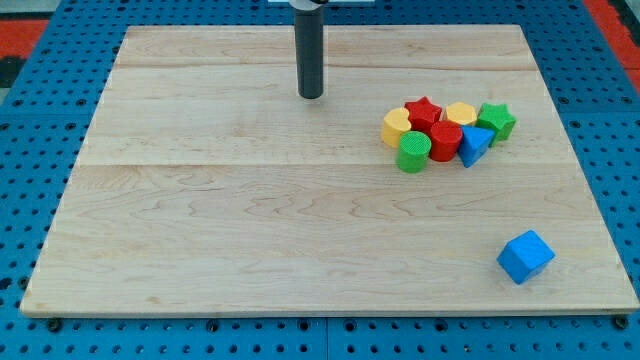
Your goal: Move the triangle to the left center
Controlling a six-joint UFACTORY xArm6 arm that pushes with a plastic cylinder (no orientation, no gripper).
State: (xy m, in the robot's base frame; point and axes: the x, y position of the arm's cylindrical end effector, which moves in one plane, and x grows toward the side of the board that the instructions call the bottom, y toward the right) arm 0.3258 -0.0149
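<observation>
One blue triangle [474,145] points toward the view's bottom; my tip [311,95] stands well apart, touching nothing.

My tip [311,95] rests on the pale wooden counter [200,230], well apart from the blue triangle block [474,146] clustered with others toward the view's right.

A straight, dark grey cylindrical rod with my tip [311,96] blunt.
</observation>
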